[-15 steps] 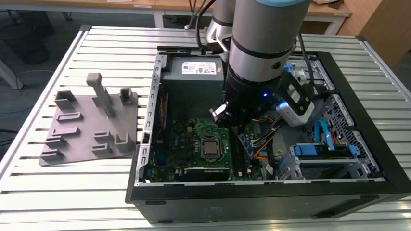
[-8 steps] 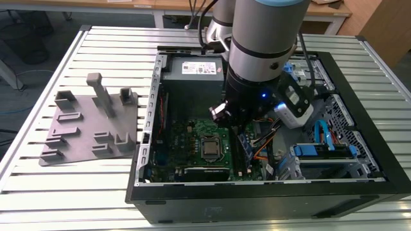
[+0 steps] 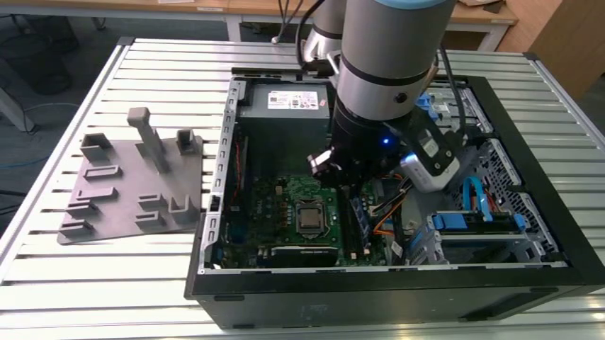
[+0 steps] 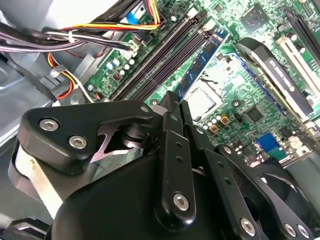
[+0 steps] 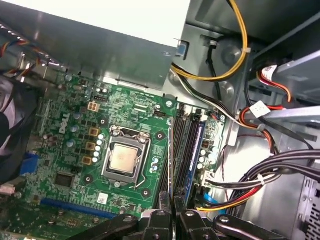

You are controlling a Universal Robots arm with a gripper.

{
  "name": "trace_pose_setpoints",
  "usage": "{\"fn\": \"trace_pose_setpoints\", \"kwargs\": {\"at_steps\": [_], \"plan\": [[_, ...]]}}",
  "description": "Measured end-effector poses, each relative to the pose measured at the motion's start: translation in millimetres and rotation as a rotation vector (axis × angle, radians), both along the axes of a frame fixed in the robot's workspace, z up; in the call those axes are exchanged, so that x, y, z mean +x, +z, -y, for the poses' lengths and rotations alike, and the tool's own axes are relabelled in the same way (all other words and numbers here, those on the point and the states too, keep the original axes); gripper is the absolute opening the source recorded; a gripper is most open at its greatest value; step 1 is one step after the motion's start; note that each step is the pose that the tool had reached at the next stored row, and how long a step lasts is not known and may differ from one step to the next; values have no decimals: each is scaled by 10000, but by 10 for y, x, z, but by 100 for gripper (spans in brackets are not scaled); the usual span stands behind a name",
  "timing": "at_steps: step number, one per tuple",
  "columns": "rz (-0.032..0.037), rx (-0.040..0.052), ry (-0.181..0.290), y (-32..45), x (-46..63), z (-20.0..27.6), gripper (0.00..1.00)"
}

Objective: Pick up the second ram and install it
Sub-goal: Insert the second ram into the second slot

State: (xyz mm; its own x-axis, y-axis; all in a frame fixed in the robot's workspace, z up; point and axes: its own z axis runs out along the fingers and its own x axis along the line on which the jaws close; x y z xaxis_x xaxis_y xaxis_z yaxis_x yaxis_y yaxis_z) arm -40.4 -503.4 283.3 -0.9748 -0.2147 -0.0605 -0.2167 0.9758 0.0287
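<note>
Claw (image 4: 176, 104) clamped on the second ram (image 4: 204, 64). The strip was held on edge along the memory slots (image 5: 183, 150), just beside the processor (image 5: 122, 159). Could not tell whether it touched a slot. Claw sat at the centre of the exterior view, inside the open computer case (image 3: 378, 301). Grey tray (image 3: 118, 209) lay at the exterior view's left on the slatted table (image 3: 95, 283).
</note>
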Motion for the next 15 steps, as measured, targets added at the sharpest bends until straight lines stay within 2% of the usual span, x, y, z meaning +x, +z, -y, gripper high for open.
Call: {"fn": "trace_pose_setpoints", "kwargs": {"at_steps": [15], "plan": [[0, 0, -1300, -3, 0, 0, 14]]}}
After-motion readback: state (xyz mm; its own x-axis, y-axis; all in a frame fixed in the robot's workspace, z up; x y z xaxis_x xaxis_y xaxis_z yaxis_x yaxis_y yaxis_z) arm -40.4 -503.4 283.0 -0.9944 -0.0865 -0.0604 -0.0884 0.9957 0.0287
